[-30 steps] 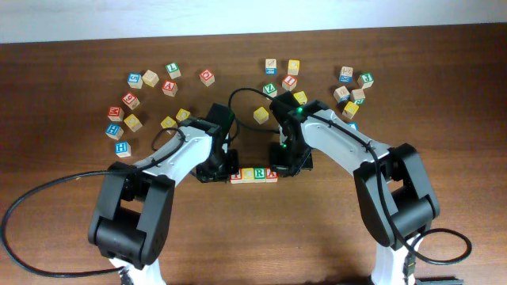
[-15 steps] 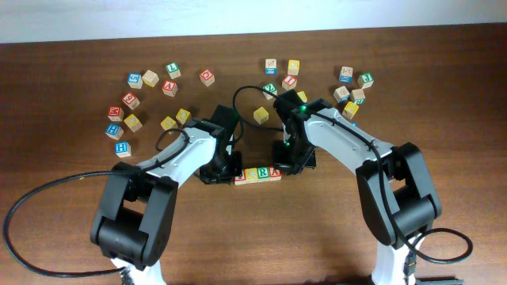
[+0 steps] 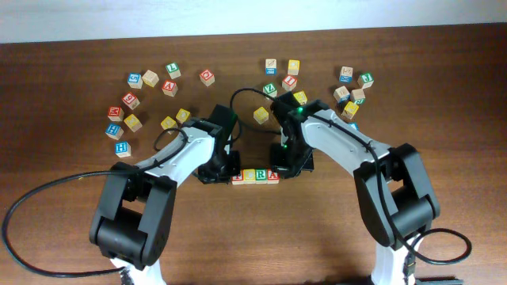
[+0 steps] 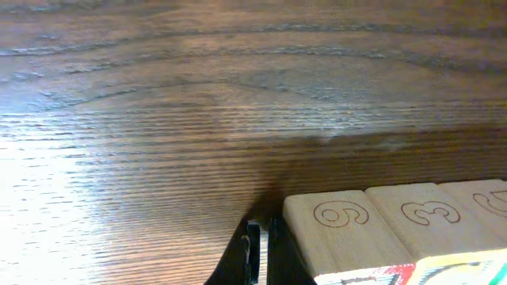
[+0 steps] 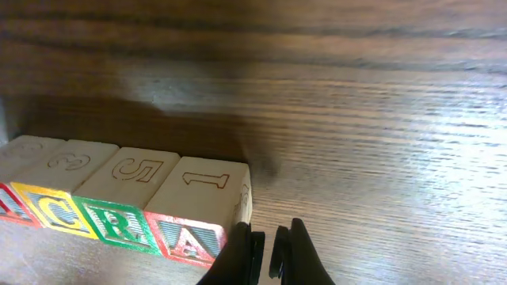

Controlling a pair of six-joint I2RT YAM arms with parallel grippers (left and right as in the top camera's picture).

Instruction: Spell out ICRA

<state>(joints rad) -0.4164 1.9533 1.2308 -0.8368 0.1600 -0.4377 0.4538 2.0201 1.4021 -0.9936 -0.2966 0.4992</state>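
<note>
Four wooden cubes stand touching in one row: the red I (image 3: 236,177), yellow C (image 3: 248,176), green R (image 3: 260,176) and red A (image 3: 272,175). The right wrist view shows C (image 5: 51,210), R (image 5: 119,226) and A (image 5: 190,237) face on, with the I cut off at the left edge. My left gripper (image 3: 224,169) (image 4: 261,227) is shut and empty, its side against the row's left end cube (image 4: 341,229). At the A's outer side, my right gripper (image 3: 283,168) (image 5: 265,235) is shut with nothing between its fingers.
Loose letter cubes lie scattered behind the row: a left group (image 3: 131,103), a middle group (image 3: 281,75) and a right group (image 3: 352,91). One yellow cube (image 3: 261,115) sits between the arms. A black cable (image 3: 47,190) loops at the front left.
The row and both grippers slid slightly right, then back left. The cubes stay in one line and both grippers stay shut.
</note>
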